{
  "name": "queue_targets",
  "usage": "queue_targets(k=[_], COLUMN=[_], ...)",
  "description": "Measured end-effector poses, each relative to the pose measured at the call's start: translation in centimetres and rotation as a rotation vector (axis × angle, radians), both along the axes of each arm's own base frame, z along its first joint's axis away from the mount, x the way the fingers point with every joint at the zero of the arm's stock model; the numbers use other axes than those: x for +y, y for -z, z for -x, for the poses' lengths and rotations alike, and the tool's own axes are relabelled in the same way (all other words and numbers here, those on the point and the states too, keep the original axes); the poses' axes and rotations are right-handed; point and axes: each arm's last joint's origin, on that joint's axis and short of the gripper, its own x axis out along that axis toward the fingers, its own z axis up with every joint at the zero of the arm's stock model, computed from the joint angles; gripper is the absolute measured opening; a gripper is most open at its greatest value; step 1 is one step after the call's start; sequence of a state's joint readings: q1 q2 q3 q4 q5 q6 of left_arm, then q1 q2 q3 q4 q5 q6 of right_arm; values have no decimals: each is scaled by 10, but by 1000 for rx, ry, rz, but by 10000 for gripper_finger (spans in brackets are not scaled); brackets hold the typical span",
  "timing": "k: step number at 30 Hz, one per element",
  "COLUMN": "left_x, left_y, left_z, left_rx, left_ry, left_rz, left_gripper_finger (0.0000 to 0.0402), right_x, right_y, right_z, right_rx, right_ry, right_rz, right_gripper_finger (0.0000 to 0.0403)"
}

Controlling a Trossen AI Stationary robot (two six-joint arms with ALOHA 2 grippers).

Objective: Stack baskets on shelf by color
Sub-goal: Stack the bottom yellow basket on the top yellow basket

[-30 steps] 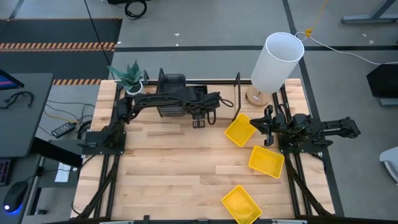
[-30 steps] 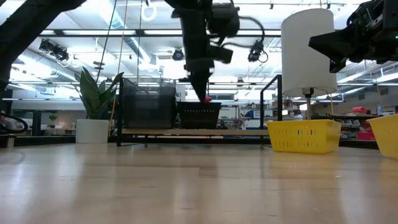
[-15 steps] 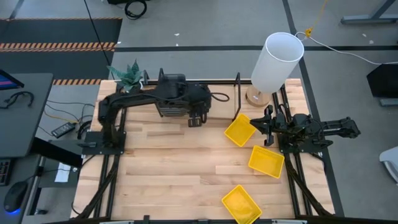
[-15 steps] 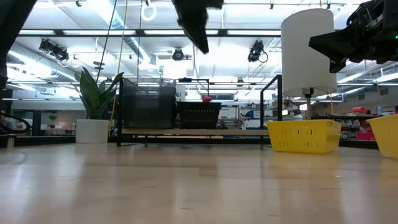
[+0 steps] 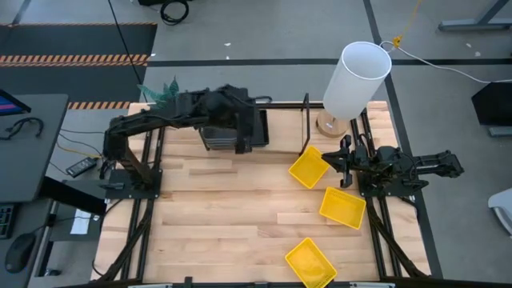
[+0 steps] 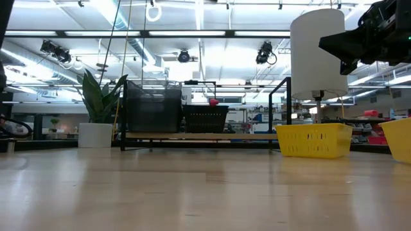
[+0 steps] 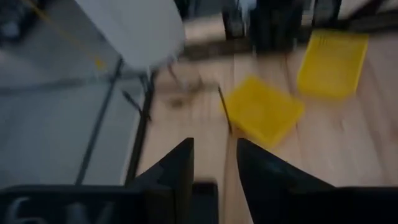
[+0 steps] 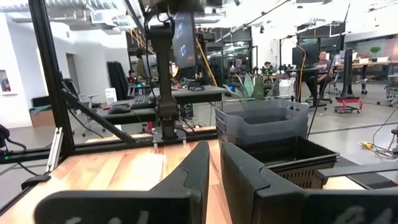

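Observation:
The black wire shelf (image 5: 306,126) (image 6: 199,136) stands along the table's far edge. On it sit a stack of dark grey baskets (image 6: 153,106) (image 8: 261,121) and a black mesh basket (image 6: 205,119) (image 8: 292,155) beside them. Three yellow baskets rest flat on the table at the right: (image 5: 309,168), (image 5: 342,206), (image 5: 310,262). My left gripper (image 5: 254,132) (image 7: 214,168) hovers high over the shelf, open and empty. My right gripper (image 5: 342,160) (image 8: 214,168) waits above the table's right side, shut, touching nothing.
A tall white cylinder (image 5: 356,76) (image 6: 318,51) stands at the far right corner, close to the nearest yellow basket. A potted plant (image 5: 164,96) (image 6: 96,109) sits at the far left corner. Bare wood (image 5: 224,216) spans the table's middle and near left.
My left gripper has risen off the black mesh basket on the shelf and left the low view at the top. The black basket stays on the shelf. The right arm has kept still.

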State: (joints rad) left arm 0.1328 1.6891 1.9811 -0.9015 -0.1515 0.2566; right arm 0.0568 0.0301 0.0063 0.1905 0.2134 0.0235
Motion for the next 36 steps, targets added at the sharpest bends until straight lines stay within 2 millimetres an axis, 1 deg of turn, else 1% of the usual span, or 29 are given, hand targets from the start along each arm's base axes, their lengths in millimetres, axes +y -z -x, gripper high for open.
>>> queue_targets(k=[2,6,9,18,21,25,33,36], left_x=[1,-1,-2,-8,-11,-13,-15,-17], left_y=[-12,-46,-62,-100,-113,-127,-143,-151], left_z=[3,17,24,49,61,81,115,132], left_rx=[-89,-324,-443,-696,-780,-846,-910,-955], left_ry=[25,129,189,228,236,225,145,123], left_rz=[-14,4,4,-88,-122,-156,-220,-234], left_gripper_finger=[126,126,125,125,125,125,125,125], right_x=[0,0,0,0,0,0,0,0], right_y=[0,0,1,0,1,1,1,1], right_z=[0,0,0,0,0,0,0,0], right_rx=[2,4,6,5,8,8,8,7], right_ry=[0,2,2,2,2,2,2,2], right_rz=[0,0,0,0,0,0,0,0], right_gripper_finger=[45,45,45,45,45,45,45,45])
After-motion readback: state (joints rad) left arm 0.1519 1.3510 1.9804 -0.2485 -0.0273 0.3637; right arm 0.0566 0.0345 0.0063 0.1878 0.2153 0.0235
